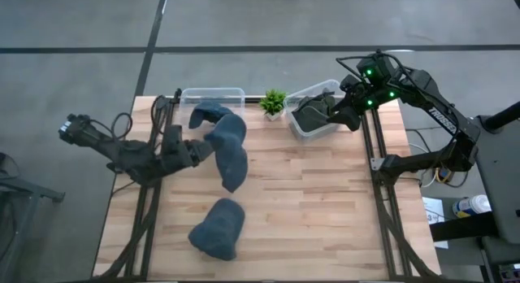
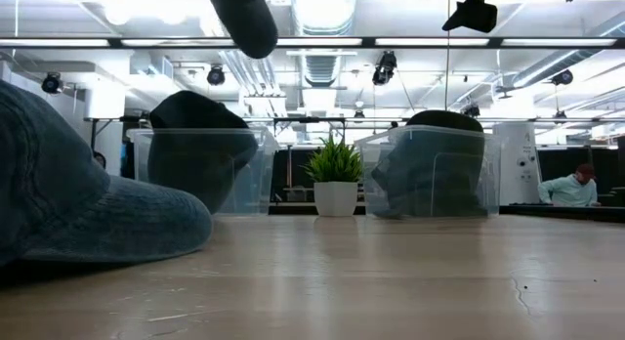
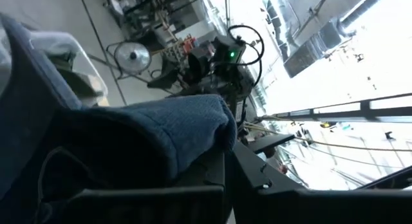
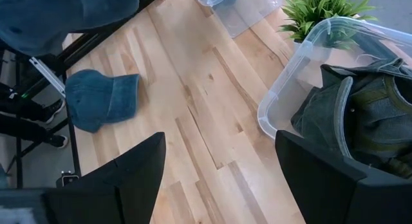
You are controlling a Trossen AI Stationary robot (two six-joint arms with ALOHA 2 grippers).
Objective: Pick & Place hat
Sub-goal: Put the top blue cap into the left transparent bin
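A blue cloth hat is held up over the table's left middle by my left gripper, which is shut on it; in the low view the hat shows high above the tabletop. A second blue hat lies flat on the table near its near edge. A third blue hat sits in the left clear bin. My right gripper hovers open over the right clear bin, which holds dark green hats. My left gripper pinches the blue hat at its left edge, coming nearly level from the table's left side. In the left wrist view the blue cloth fills the gap between the fingers. The hat is lifted clear of the table and droops away from the gripper.
A small potted plant stands between the two bins at the table's far edge. Bare wood lies across the middle and right of the table. A person sits far off in the room behind.
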